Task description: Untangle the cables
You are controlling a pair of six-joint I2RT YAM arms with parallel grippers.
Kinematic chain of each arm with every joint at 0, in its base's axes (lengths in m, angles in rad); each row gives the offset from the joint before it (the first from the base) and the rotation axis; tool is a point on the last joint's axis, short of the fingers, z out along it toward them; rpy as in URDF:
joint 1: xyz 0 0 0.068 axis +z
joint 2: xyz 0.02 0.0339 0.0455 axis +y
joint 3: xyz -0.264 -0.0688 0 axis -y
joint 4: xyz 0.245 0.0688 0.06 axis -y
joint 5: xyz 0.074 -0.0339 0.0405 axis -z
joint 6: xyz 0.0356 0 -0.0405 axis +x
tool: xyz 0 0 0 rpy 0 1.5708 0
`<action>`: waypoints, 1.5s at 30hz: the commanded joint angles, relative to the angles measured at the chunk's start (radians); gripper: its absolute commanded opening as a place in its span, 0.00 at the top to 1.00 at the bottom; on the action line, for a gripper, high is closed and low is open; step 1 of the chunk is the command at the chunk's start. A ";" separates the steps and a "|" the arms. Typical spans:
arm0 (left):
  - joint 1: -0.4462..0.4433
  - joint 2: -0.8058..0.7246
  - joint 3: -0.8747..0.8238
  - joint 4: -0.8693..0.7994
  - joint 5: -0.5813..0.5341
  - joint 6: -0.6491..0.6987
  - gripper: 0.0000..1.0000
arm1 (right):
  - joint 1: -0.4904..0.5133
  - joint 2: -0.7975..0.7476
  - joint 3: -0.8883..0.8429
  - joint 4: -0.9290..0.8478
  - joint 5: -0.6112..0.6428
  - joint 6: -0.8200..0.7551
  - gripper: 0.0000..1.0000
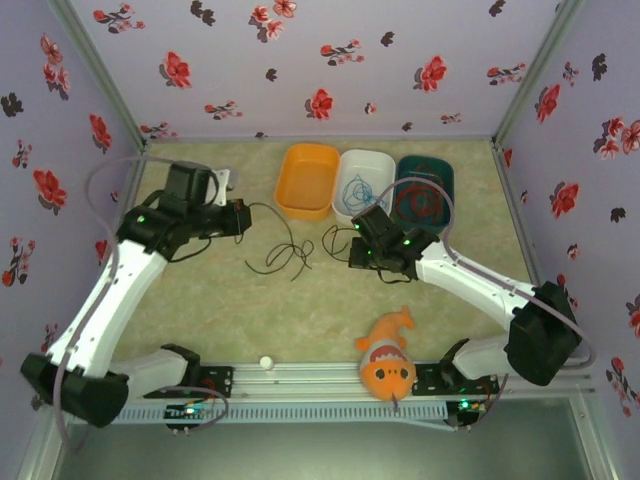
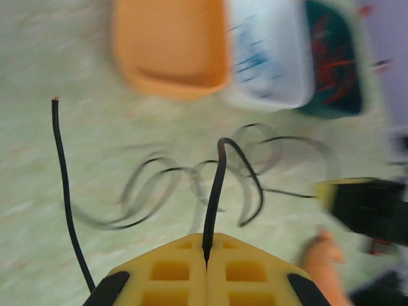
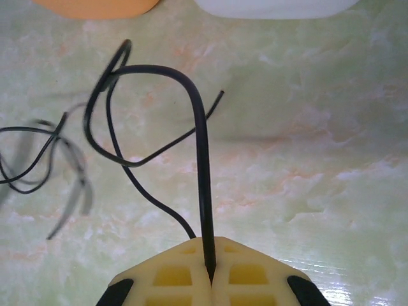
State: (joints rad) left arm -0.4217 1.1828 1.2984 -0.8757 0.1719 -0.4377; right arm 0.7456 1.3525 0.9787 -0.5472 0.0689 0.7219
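Fish toy point(image 1: 388, 362) sits on the near rail point(image 1: 300, 375) by the right arm's base, clear of the wires.

Left fingers point(image 1: 243, 215) point(image 2: 203, 250): closed, pinching the black cable point(image 1: 285, 257) point(image 2: 215, 185) point(image 3: 203, 159) right at the tips. From my left wrist cam the wire rises out of the seam, arches over and drops into blurred loops on the worktop point(image 1: 200, 310). A second black strand runs up past the left side of the fingers to a free end.

Right fingers point(image 1: 356, 246) point(image 3: 205, 271): also closed on black cable. It comes straight out of the seam, hooks over to the left and loops back. Another strand lies just beside it, and more loops sit further left on the worktop.

From the top cam the black tangle lies between the two sets of fingers, mid-worktop. I can't tell whether it's one wire or several.

Far side, three trays side by side in a row:
- orange tray point(image 1: 308, 205), nothing visible inside
- white tray point(image 1: 385, 165), holding the blue cable point(image 1: 357, 192), coiled
- green tray point(image 1: 445, 175), holding the red cable point(image 1: 418, 200), coiled
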 commanded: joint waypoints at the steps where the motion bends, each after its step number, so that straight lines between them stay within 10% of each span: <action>1: -0.007 0.020 -0.001 -0.093 -0.286 0.071 1.00 | -0.002 0.009 0.015 0.047 -0.046 -0.004 1.00; 20: -0.072 -0.092 -0.004 0.233 -0.135 0.026 1.00 | 0.031 0.053 0.027 0.329 -0.302 0.100 1.00; 33: -0.133 -0.141 0.099 0.237 -0.048 0.048 1.00 | 0.029 0.140 0.042 0.087 -0.143 0.099 1.00; 45: -0.169 -0.168 0.189 0.290 0.075 0.051 1.00 | 0.017 0.079 0.051 0.081 -0.115 0.053 0.79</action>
State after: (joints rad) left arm -0.5808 1.0286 1.4544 -0.6426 0.1875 -0.3923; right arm 0.7704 1.4738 1.0008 -0.4339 -0.0849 0.7956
